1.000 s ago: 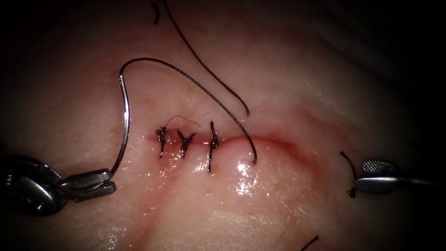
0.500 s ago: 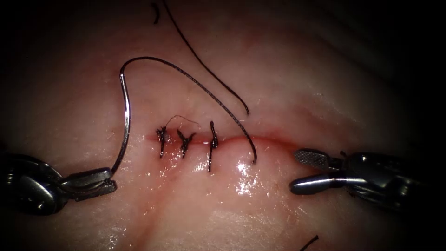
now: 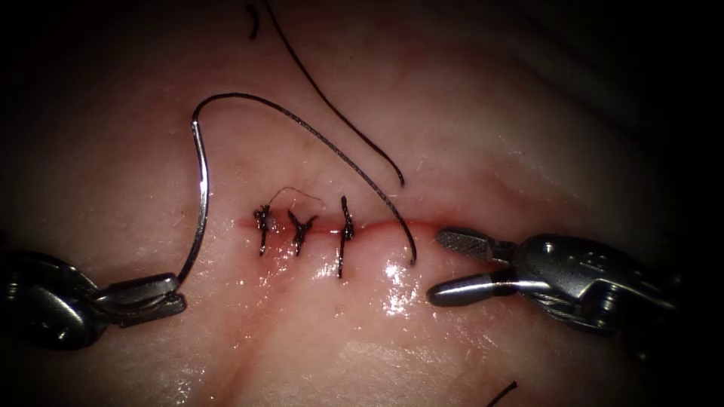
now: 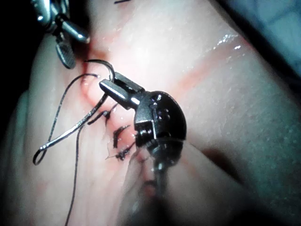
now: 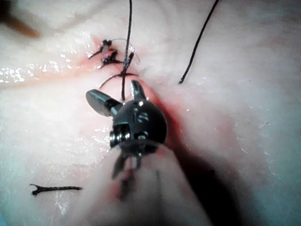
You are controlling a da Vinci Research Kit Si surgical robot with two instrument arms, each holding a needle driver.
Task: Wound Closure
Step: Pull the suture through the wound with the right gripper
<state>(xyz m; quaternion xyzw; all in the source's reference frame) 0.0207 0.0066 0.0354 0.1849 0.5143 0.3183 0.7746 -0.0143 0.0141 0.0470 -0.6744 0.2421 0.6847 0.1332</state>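
— Steel needle (image 3: 202, 197): gripped near its tip end by left tool (image 3: 147, 295), jaws clamped; arcs up left of cut (image 3: 392, 224), out of tissue (image 3: 467, 136).
— Handling?
— Stiff, slick, apt to swivel; best taken mid-curve. Thread (image 3: 332, 147) limp, trailing from needle's top into tissue beside third stitch (image 3: 345, 235).
— Right tool (image 3: 443, 264)?
— Jaws spread wide, holding nothing, over cut's right part.
— Room?
— Open tissue above; loose cut end (image 3: 332, 98) nearby, snag risk.

Left hand (image 3: 162, 298) clamped closed; right hand (image 3: 445, 264) spread apart.
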